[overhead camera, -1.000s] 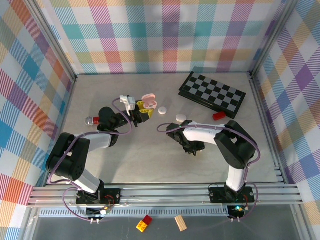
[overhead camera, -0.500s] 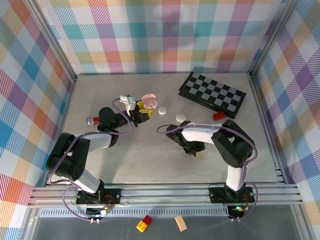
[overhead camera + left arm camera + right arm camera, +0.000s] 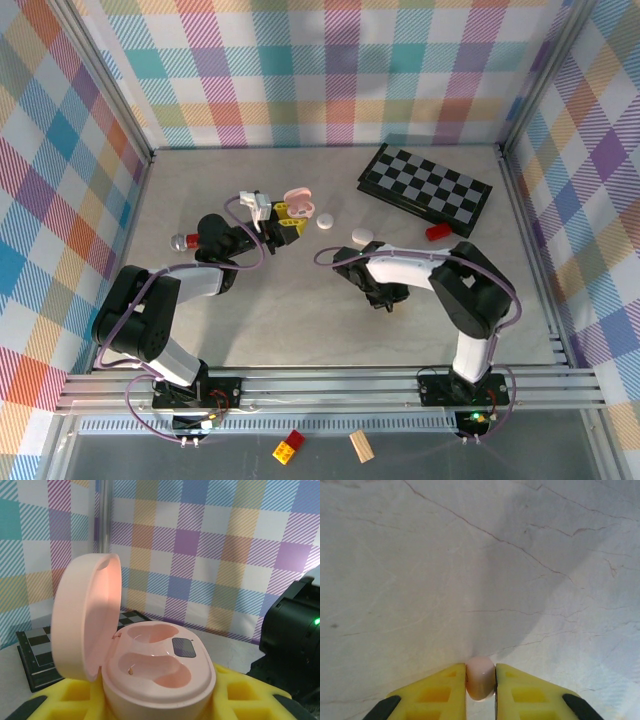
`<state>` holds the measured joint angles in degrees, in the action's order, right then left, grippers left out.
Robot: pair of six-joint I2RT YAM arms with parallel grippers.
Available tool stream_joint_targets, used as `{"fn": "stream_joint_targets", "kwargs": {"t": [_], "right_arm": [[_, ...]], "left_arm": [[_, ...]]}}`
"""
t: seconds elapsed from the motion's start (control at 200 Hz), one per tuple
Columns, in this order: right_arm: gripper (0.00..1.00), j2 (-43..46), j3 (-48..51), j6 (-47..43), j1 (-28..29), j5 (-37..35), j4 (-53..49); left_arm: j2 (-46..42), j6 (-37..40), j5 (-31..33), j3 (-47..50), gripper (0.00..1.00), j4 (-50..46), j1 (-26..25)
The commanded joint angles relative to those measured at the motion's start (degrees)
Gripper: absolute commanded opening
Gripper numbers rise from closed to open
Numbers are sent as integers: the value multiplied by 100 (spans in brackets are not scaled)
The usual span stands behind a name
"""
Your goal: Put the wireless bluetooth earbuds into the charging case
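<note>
Hard to read from above: right gripper [image 3: 388, 300], low at mid-frame, tucked under its own white and black wrist, fingertips and load out of sight. Clearer in the right wrist view: pinches a tiny, smooth, rounded pale pink earbud [image 3: 480, 676] at bottom centre between two yellow moulded plastic fingers [image 3: 437, 694] with square recesses. Lower end of the bud sunk between the pads, finger bases cut off by the bottom edge. Cannot tell whether the bud touches the pale, dark-veined, marble-look desk [image 3: 470, 555] behind it.

Left gripper [image 3: 291, 213], left of centre in the top view, closed on the base of a glossy pale pink pebble-shaped charging case [image 3: 160, 672]. In the left wrist view, fills the lower middle, underside cut off by the bottom edge and flanked by yellow pads. Oval lid hinged upright at the left. Two smooth kidney-shaped wells open to view down to their floors, a small gold contact in the nearer one, a dark rounded rectangle set in the far rim.

Behind the case at lower left, one corner of a flat black and grey checkered board [image 3: 35, 652], another part showing just right of the lid. At the right edge, a blurred black housing with a green light [image 3: 295, 635], cut off.

Between the arms in the top view, two small white pebble-shaped cases [image 3: 362, 236], lids down, too small for detail.
</note>
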<state>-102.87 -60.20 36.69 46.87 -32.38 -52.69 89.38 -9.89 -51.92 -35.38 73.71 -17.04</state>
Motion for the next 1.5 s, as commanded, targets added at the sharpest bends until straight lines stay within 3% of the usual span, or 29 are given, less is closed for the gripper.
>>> {"fn": "stream_joint_targets", "kwargs": {"t": [0.0, 0.16, 0.54, 0.805, 1.05, 1.335, 1.495], "right_arm": [[17, 684, 214, -88, -159, 423, 365], [17, 1454, 540, -266, -543, 1086, 847], [17, 2993, 1379, -76, -2376, 4890, 2364], [17, 3330, 1698, 354, -3166, 6556, 3115], [17, 3396, 1958, 984, -3430, 7488, 4121], [17, 3534, 1837, 1371, -3437, 7794, 4640], [16, 3582, 1796, 1780, -3423, 7865, 5177]], "left_arm": [[-178, -48, -86, 40, 32, 305, 60], [-132, -56, -116, -4, 32, 307, 43], [-54, -13, -99, -45, 32, 297, -198], [-26, 167, 14, -22, 31, 260, -431], [35, 260, 92, -90, 31, 133, -610], [-27, 1036, 316, -276, 31, -792, -961], [116, 1171, 447, -343, 31, -760, -1150]]}}
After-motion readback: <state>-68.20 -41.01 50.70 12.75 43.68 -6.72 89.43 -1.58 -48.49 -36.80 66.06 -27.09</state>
